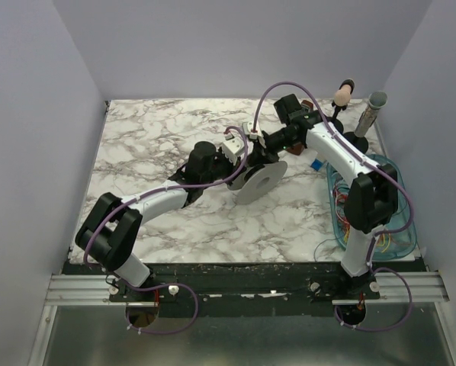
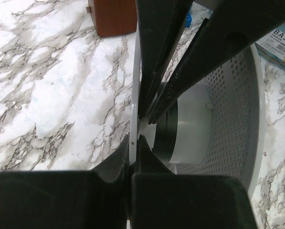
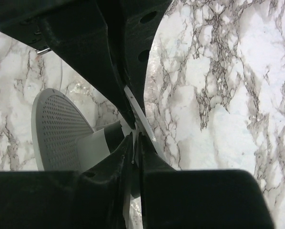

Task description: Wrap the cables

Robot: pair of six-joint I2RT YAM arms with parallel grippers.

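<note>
With both arms meeting mid-table, the left gripper [image 2: 132, 143] and right gripper [image 3: 136, 140] are clamped on the same spool [image 1: 260, 181].

Left wrist view: the left fingers [image 2: 113, 163] are pressed almost together, with the spool's thin white flange [image 2: 134, 95] pinched edge-on between the tips. The right gripper's fingers come in from the top of that view and bite the same flange just above the left tips. The hub [image 2: 190, 124] shows as a smooth grey-white cylinder. The second flange [image 2: 233, 119], a perforated one, sits to its right.

Right wrist view, same grip from the other side: the right fingers [image 3: 155, 160] are squeezed onto the thin white edge, with only a sliver of gap. The left gripper's fingers enter from above. The perforated flange is at left of that view.

Top view: the spool is tipped up on the marble table [image 1: 175, 137]. Cannot tell whether its lower rim touches the surface.

The cables [image 1: 337, 206] are a loose tangle of red, orange, yellow and green strands in a clear bin [image 1: 406, 229] at the table's right edge. The bin is beside the right arm's base, well apart from the spool. A few strands trail over the bin's near-left corner onto the table.

Beyond the spool in the left wrist view are a brown wooden block [image 2: 111, 16] and a printed box [image 2: 280, 40].
</note>
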